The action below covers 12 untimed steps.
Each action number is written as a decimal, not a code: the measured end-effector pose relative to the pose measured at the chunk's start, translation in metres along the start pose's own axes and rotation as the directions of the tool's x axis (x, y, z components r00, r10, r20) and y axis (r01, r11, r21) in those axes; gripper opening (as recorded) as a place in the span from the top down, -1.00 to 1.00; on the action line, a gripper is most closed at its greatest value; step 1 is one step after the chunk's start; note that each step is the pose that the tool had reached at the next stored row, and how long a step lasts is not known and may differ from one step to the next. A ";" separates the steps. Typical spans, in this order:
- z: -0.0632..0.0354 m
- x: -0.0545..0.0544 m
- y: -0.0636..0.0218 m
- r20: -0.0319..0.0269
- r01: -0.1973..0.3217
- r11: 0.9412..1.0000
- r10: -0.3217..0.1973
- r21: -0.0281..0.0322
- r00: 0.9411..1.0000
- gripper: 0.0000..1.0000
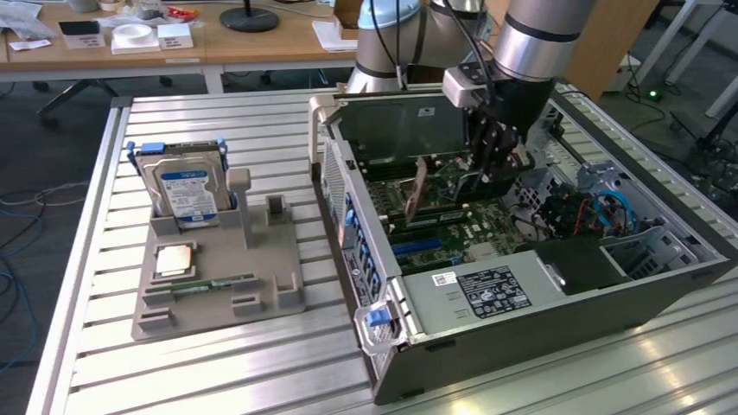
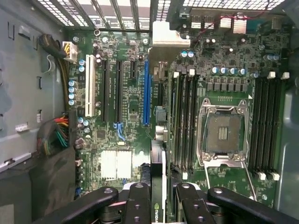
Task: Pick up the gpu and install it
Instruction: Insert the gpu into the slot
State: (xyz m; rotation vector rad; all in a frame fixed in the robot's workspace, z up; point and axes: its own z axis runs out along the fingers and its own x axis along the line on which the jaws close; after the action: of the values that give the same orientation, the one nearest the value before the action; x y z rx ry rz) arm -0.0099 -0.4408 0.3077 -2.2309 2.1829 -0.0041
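The robot arm reaches down into the open computer case (image 1: 645, 259), which lies on its side on the metal desk (image 1: 231, 372). The gripper (image 1: 496, 164) is inside the case, over the green motherboard (image 1: 461, 233).

The gripper is closed on the gpu (image 1: 420, 186). The card stands on its thin edge. From the outside camera, its brown side shows, and it sticks out from the gripper toward the exterior view's left.

In the wrist view, the black fingers (image 2: 138, 198) sit one on each side of the gpu (image 2: 158, 172), and the gripper (image 2: 161, 189) pinches it. A small green label is on the card's edge. The card is held over the motherboard (image 2: 131, 140). It is near one end of the long blue slot (image 2: 147, 93), between that slot and the row of RAM slots (image 2: 184, 121). I cannot tell if it touches the board. The empty CPU socket (image 2: 223, 133) is on the far side of the RAM slots.

A grey power supply (image 1: 490, 294) with a black label fills one corner of the case.

Beside the case, on the exterior view's left, a grey holder (image 1: 271, 259) sits on the desk. A hard drive (image 1: 185, 192) with a blue label stands up in it. A CPU chip (image 1: 175, 259) lies flat in front of the drive, and a slim green RAM stick (image 1: 217, 283) lies next to the chip.
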 end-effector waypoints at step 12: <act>0.0087 0.006 0.0070 0.000 0.000 1.000 0.000 0.003 1.000 0.48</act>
State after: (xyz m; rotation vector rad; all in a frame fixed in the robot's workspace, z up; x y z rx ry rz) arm -0.0167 -0.4466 0.2988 -2.2299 2.1809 -0.0082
